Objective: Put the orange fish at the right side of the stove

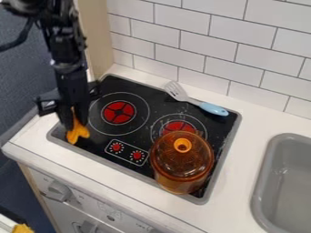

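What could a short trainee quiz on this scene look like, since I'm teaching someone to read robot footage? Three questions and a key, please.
1. What colour is the handle of the slotted spatula?
2. True or false: the amber pot stands closer to the sink than the orange fish does.
3. Where on the stove is the gripper with the fish, as the camera sees it?
A. at the left end
B. in the middle
C. at the right end

Key: 1. Light blue; 2. True; 3. A
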{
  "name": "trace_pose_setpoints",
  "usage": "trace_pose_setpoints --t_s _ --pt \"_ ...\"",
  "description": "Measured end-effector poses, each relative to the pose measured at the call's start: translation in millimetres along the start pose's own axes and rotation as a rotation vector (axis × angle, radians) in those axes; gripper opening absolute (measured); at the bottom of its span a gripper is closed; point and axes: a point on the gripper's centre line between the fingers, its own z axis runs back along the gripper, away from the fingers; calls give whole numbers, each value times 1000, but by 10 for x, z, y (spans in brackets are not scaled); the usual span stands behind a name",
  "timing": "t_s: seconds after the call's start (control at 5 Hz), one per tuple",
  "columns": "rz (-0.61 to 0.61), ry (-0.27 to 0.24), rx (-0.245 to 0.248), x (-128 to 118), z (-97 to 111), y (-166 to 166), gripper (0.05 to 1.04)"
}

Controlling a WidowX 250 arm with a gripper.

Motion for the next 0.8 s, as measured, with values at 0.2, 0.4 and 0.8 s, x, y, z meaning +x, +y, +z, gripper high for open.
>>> trace_pose_setpoints --t_s 0.2,0.4,0.8 --pt "46 6 79 111 188 35 275" --pt "155 19 105 252 358 136 275" --pt "338 -2 183 741 517 660 275"
